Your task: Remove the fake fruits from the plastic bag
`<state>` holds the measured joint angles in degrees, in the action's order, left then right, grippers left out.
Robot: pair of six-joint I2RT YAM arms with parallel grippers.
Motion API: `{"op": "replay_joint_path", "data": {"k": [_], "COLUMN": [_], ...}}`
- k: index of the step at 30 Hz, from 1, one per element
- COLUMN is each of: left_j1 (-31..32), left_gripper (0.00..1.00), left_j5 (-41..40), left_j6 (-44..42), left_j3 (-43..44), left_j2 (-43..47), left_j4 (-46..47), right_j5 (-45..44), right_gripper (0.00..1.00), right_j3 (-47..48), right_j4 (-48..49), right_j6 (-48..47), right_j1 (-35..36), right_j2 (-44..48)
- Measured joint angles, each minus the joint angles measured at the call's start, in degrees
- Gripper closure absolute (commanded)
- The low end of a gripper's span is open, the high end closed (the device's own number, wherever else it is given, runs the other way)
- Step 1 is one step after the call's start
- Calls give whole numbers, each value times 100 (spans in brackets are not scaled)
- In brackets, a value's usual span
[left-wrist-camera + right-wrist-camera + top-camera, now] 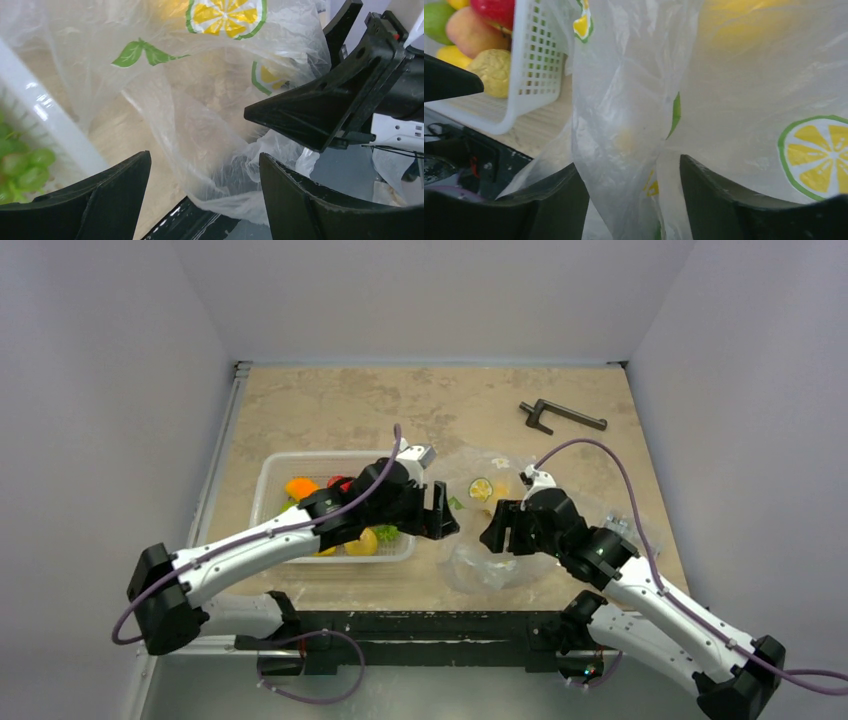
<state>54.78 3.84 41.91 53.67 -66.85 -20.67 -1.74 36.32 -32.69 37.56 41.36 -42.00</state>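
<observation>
Between the fingers of the left gripper [204,160], which stand wide apart, sits a crumpled fold of the plastic bag [210,100]. The film fills the gap, and neither finger visibly presses it. The right gripper [629,165] is also parted, less widely. A bunched strip of the same film runs through its gap without being clamped.

Seen from above, the two grippers face each other across the near-left part of the bag. The left gripper is at the bag's left edge and the right gripper is just to the right of it. In the left wrist view, one black finger of the right gripper lies just behind the film.

The bag rests on the tabletop [350,405], touching or just beside the right wall of the white mesh basket [536,60]. Its lemon-slice and leaf print is visible in all views. A yellowish fake fruit [744,20] shows as a blur through the film, farther into the bag than the right gripper's fingers. Its exact shape cannot be made out.

The basket holds several coloured fruits, including green grapes [22,167]. A black tool [562,417] lies well apart at the far right.
</observation>
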Motion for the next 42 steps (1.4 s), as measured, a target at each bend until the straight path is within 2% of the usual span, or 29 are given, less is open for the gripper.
{"op": "replay_joint_path", "data": {"k": [3, 5, 9, 10, 12, 13, 15, 16, 21, 26, 28, 37, 39, 42], "left_j1": [55, 149, 391, 439, 492, 498, 498, 498, 498, 498, 505, 529, 527, 525], "left_gripper": [25, 25, 28, 29, 29, 30, 29, 29, 30, 37, 40, 57, 57, 49], "left_j5": [251, 396, 621, 654, 686, 684, 621, 575, 260, 61, 13, -643, -754, -815], "left_j6": [-11, 4, 129, 170, 212, 225, 232, 229, 203, 197, 192, 28, -63, -118], "left_j3": [302, 393, 396, 396, 396, 396, 396, 396, 382, 369, 369, 494, 822, 1364], "left_j2": [-634, -909, -1222, -1290, -1421, -1473, -1558, -1569, -1565, -1683, -1845, -2603, -2922, -3392], "left_j4": [304, 592, 1115, 1231, 1414, 1458, 1495, 1495, 1440, 1471, 1550, 1766, 1620, 1550], "right_j5": [-348, -695, -1338, -1453, -1609, -1668, -1683, -1663, -1392, -990, -876, -470, -450, -439], "right_gripper": [8, 2, 2, 5, 19, 37, 97, 100, 100, 100, 100, 100, 100, 100], "right_j3": [101, 225, 374, 374, 369, 361, 275, 210, -304, -977, -1054, -1045, -1047, -1047], "right_j4": [-361, -669, -1217, -1303, -1364, -1338, -1119, -1012, -428, 186, 326, 680, 702, 708], "right_j6": [214, 437, 918, 1008, 1104, 1126, 1145, 1121, 1121, 1152, 1143, 997, 992, 977], "right_j1": [2, 4, 4, 4, 4, 4, 4, 4, 4, 4, 4, 4, 4, 4], "right_j2": [-83, -197, -350, -367, -374, -372, -354, -334, 94, 1305, 1517, 894, 916, 979]}}
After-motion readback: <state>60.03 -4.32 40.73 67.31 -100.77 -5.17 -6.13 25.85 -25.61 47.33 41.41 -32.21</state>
